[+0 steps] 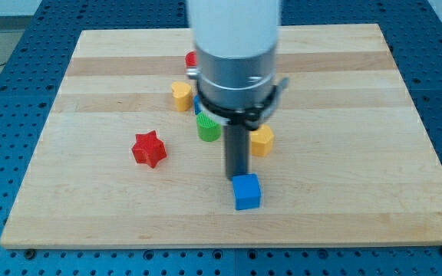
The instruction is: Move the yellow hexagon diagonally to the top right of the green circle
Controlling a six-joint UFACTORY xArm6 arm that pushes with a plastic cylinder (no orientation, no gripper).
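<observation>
Two yellow blocks flank green circle

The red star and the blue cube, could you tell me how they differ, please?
The red star is pointed in outline; the blue cube is square-sided. The star lies alone toward the view's left, clear of my tip; the cube sits at the tip, nearer the view's bottom. Both rest on the wooden board.

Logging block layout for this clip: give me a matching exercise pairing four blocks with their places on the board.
Blocks:
1. red star
2. blue cube
3. yellow hexagon
4. yellow heart

Places:
A. just below my tip
B. just right of the rod
C. farthest toward the view's left
D. up-left of the green circle

Pairs: 1-C, 2-A, 3-B, 4-D
</observation>
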